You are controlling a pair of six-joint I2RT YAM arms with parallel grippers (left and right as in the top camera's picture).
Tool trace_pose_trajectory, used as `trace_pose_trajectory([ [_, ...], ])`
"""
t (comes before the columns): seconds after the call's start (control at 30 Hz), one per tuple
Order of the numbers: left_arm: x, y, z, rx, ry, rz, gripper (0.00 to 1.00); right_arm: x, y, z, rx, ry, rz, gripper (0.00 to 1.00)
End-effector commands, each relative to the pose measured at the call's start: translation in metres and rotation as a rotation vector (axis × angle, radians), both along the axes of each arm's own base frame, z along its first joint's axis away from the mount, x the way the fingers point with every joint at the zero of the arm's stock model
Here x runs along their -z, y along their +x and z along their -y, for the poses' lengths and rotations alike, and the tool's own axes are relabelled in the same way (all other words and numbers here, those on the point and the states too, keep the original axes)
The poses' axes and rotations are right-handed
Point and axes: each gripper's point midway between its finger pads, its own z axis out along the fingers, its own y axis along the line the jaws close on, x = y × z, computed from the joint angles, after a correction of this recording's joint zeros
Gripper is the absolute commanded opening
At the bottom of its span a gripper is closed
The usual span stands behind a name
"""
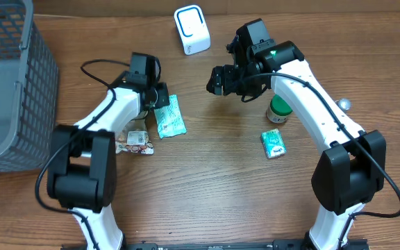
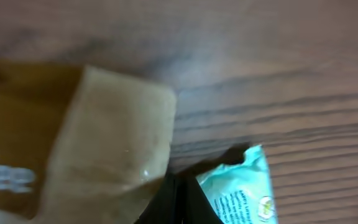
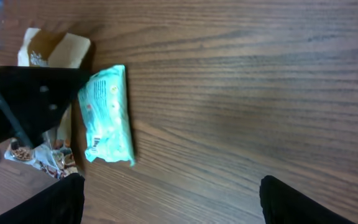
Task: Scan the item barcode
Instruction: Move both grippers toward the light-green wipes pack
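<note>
Teal packet (image 1: 169,117), judged the item to scan, lies flat left of the worktop's (image 1: 214,187) middle, printed side up. No barcode can be made out from here.

Left fingers (image 1: 160,96) are pressed shut low at the packet's far end, beside a brown packet (image 3: 55,46). Cannot tell whether they pinch the wrapper. My guess is they sit low to lift or turn it.

Right fingers (image 3: 297,202) are spread wide and empty, hovering over bare wood near the middle, probably placed to take the packet.

White scanner (image 1: 192,29) stands by the far edge, well apart from the packet, so the packet must be carried to it.
</note>
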Motion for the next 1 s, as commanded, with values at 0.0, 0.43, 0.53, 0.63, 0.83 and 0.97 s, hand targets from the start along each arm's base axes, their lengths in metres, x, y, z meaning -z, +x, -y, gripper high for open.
trace_pose_trajectory([
  [0.0,0.014,-0.019,0.020,0.047,-0.094,-0.092,0.04,0.003,-0.006,0.003,0.005,-0.004,-0.025,0.86],
  [0.43,-0.011,-0.041,0.075,0.154,-0.355,-0.180,0.04,-0.004,-0.046,-0.017,-0.139,0.138,-0.167,0.78],
  [0.53,-0.027,-0.035,0.073,0.154,-0.335,-0.186,0.04,-0.006,-0.050,-0.023,-0.153,0.173,-0.182,0.63],
  [0.63,-0.048,-0.035,0.060,0.149,-0.241,-0.221,0.04,-0.003,-0.042,-0.026,-0.155,0.181,-0.157,0.44],
  [0.83,-0.078,-0.072,0.042,0.250,-0.141,-0.377,0.04,0.017,-0.031,-0.040,-0.168,0.239,-0.176,0.04],
  [0.97,-0.079,-0.098,0.031,0.307,-0.151,-0.475,0.04,0.032,-0.027,-0.052,-0.187,0.302,-0.209,0.04],
])
